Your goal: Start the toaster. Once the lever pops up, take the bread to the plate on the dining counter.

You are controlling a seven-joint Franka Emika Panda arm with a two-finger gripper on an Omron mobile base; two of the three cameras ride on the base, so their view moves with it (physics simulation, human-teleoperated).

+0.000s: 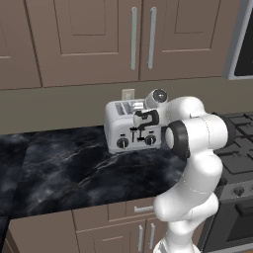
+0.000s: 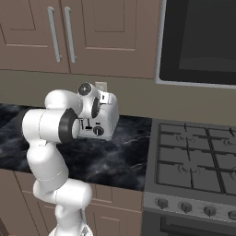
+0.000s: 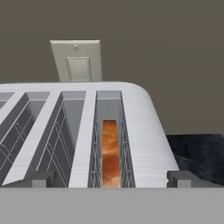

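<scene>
While we hang at the toaster front in the left base view, gripper is fully spread, holding nothing. Right base view: toaster on the black counter, left of the stove. Hand view: bread sunk in the rightmost slot, fingertips straddling it.

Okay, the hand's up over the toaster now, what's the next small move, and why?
Probably hold the open gripper still above the rightmost slot and wait for the lever to pop up. In the hand view the bread sits deep in that slot of the toaster, right between the fingertips, which hover above the top and are not yet around the crust.
</scene>
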